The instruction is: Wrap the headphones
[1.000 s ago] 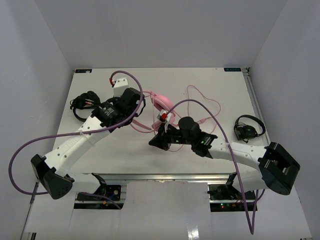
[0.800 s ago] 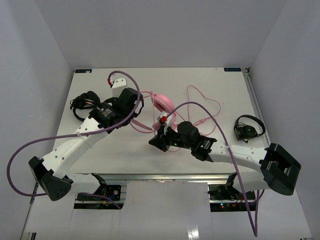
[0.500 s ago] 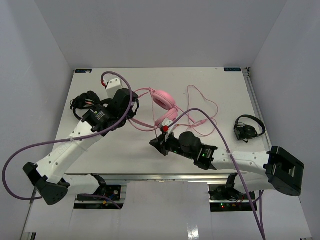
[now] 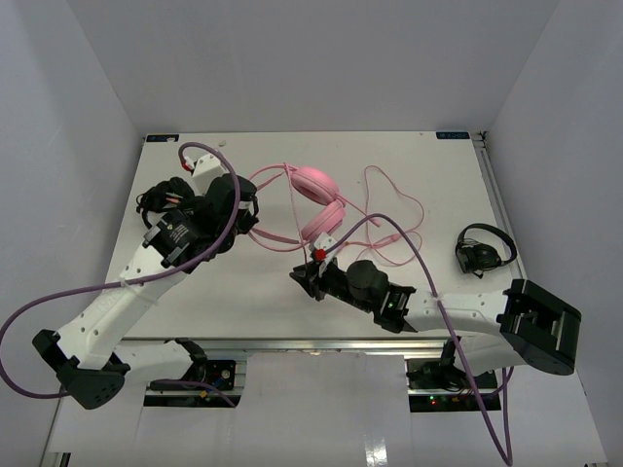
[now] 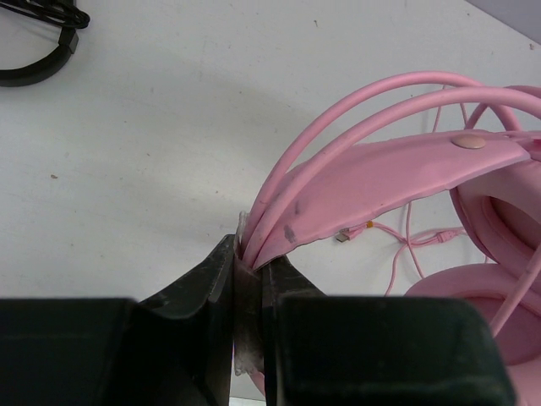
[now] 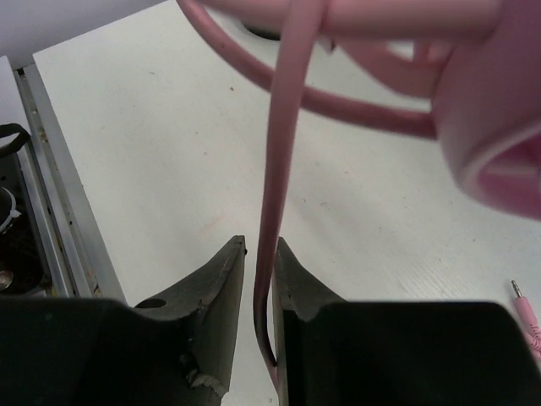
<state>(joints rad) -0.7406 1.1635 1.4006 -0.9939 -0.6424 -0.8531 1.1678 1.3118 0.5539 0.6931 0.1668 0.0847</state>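
The pink headphones (image 4: 316, 185) hang above mid-table, ear cups to the right and headband arcing left. My left gripper (image 4: 250, 210) is shut on the headband (image 5: 380, 173); in the left wrist view (image 5: 249, 254) the band's edge sits pinched between the fingers. The thin pink cable (image 4: 399, 199) loops loosely on the table right of the cups. My right gripper (image 4: 297, 277) is nearer the front edge. In the right wrist view (image 6: 259, 254) its jaws are part open around a taut strand of the cable (image 6: 283, 152) that runs up to the ear cup (image 6: 494, 144).
One black headset (image 4: 161, 199) lies at the left, close behind my left wrist, and shows at the top left of the left wrist view (image 5: 38, 42). Another black headset (image 4: 482, 251) lies near the right edge. The cable's jack plug (image 6: 524, 304) rests on the table.
My left arm has risen a little with the headband, and the headphones have stayed in nearly the same place. My right gripper has stayed near the front with the cable, which now runs taut.
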